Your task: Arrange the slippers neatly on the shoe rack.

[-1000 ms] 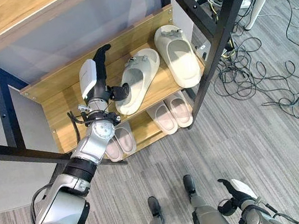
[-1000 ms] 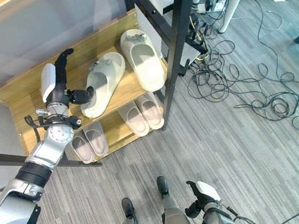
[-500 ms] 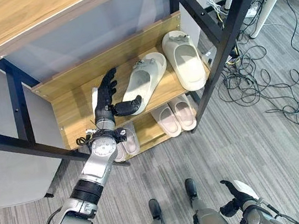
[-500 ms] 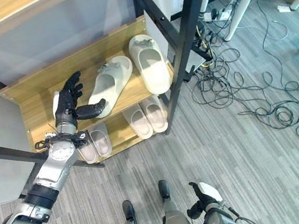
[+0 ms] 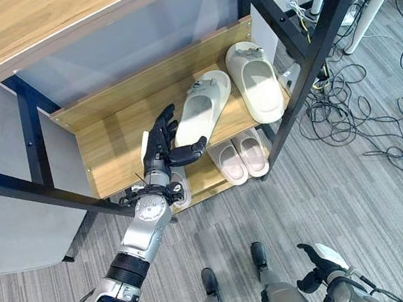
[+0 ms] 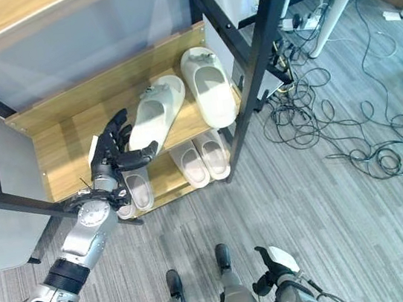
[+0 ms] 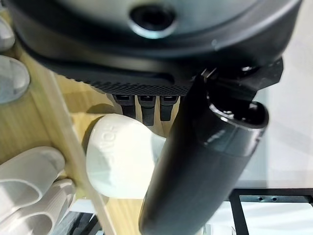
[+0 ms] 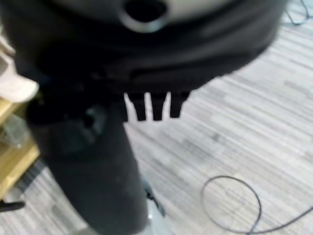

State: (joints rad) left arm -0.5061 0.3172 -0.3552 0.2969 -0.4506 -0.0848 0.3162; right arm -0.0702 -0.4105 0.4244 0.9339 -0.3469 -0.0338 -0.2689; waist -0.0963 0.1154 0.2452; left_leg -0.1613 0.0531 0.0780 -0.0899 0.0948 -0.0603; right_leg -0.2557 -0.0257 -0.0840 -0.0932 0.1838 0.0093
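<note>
Upper shelf (image 5: 109, 137): two cream slippers, one angled slipper (image 5: 203, 109) and one straight slipper (image 5: 256, 83) beside it.
Lower shelf (image 5: 204, 183): two pairs of small slippers (image 5: 237, 156), four in all.
Left robot hand (image 5: 161, 143): fingers spread, empty, thumb tip near the angled slipper's heel.
Right robot hand (image 5: 319, 269): low above the floor (image 5: 376, 216), fingers relaxed, empty.

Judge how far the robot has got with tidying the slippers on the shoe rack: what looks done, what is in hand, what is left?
Done: two small pairs sit side by side on the bottom shelf, and one big slipper lies straight on the middle shelf. In hand: the left robot hand is open beside the heel of the slanted slipper, gripping nothing. Left: turn that slipper parallel to its partner. The right robot hand hangs low over the floor.
</note>
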